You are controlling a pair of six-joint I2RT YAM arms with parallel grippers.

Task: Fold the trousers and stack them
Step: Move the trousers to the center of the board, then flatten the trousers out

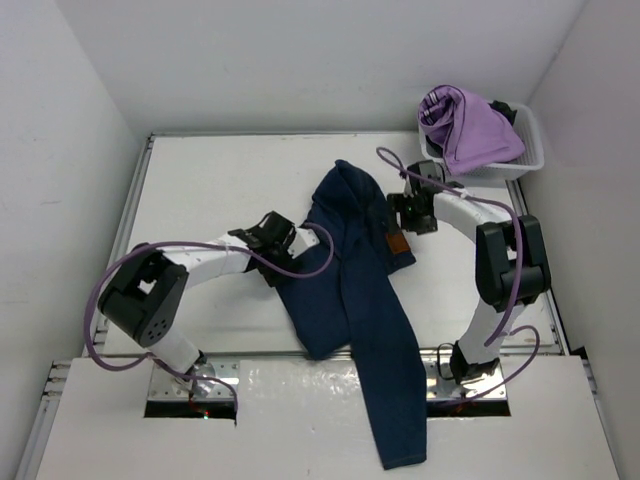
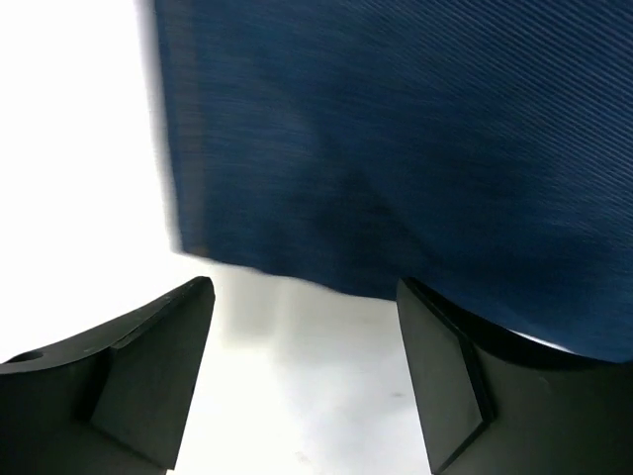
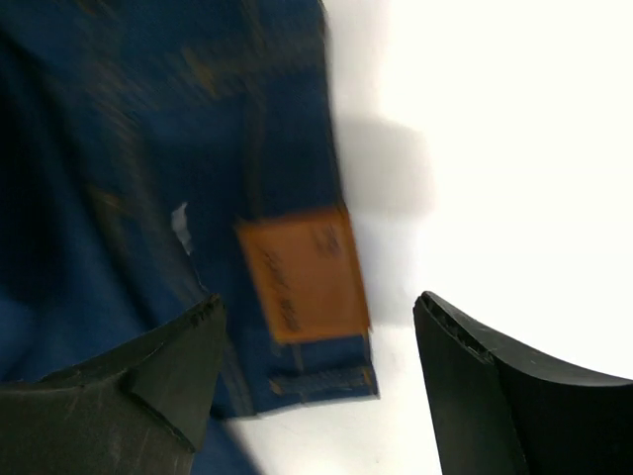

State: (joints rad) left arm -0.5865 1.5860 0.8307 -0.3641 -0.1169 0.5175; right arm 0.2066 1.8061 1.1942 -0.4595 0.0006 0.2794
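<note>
On the white bench (image 1: 200, 190), the left hand (image 1: 272, 238) and right hand (image 1: 412, 212) are hovering released beside dark navy denim trousers (image 1: 350, 290), needing firm edge pinches before folding

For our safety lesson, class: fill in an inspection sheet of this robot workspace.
Surface: white table.
Job's things: jeans unfolded, one leg trailing past the near edge between the arm bases; tan patch showing.
Clutter: lilac garment in a basket, far right.
Grippers: left gripper at the jeans' edge, jaws open; right gripper by the patch, jaws open.
Cables: purple cables loop along both arms.
Surroundings: white walls.
</note>
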